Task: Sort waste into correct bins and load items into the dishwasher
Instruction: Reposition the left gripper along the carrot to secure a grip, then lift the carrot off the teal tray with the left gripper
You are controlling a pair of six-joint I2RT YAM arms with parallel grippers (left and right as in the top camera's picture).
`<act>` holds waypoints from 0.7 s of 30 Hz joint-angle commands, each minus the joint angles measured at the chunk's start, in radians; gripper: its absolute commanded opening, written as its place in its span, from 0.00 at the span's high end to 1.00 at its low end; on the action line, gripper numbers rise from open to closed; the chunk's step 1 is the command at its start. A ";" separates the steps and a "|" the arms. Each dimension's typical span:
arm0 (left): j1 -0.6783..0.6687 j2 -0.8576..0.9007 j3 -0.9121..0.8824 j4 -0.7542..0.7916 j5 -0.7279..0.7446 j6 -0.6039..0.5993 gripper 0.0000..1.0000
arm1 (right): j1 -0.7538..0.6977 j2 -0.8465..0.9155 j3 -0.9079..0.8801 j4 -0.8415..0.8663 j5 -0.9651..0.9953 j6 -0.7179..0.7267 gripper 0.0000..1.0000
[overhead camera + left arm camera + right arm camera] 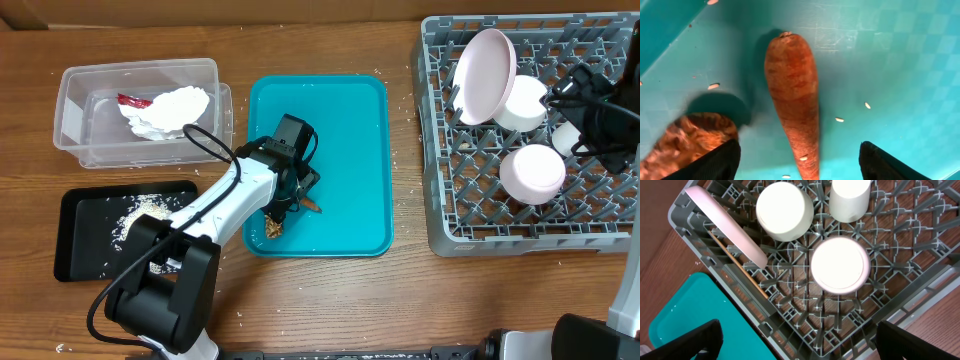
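My left gripper (298, 192) hangs open low over the teal tray (340, 130). An orange-brown carrot-like stick (795, 110) lies between its fingers (722, 160), touching neither. A brown crumbly chunk (687, 137) sits just outside the left finger. The clear tub (75, 110) holds a red wrapper (132, 100) and a crumpled white napkin (165, 108). Loose rice (140, 208) lies in the black tray (85, 250). In the grey rack (435, 150) stand a tilted plate (485, 75), two upturned bowls (523, 103) (533, 172) and a cup (567, 137). My right gripper (797, 340) is open and empty above the rack's corner.
Stray rice grains dot the teal tray (890, 60) and the wooden table near the rack. The teal tray's edge (690, 310) lies close to the rack's rim (765, 329). The left arm's cable loops over the table beside the tub.
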 commanded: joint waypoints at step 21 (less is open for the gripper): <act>-0.006 0.008 0.027 0.088 -0.118 0.026 0.15 | 0.000 -0.005 0.010 0.003 0.010 0.001 0.00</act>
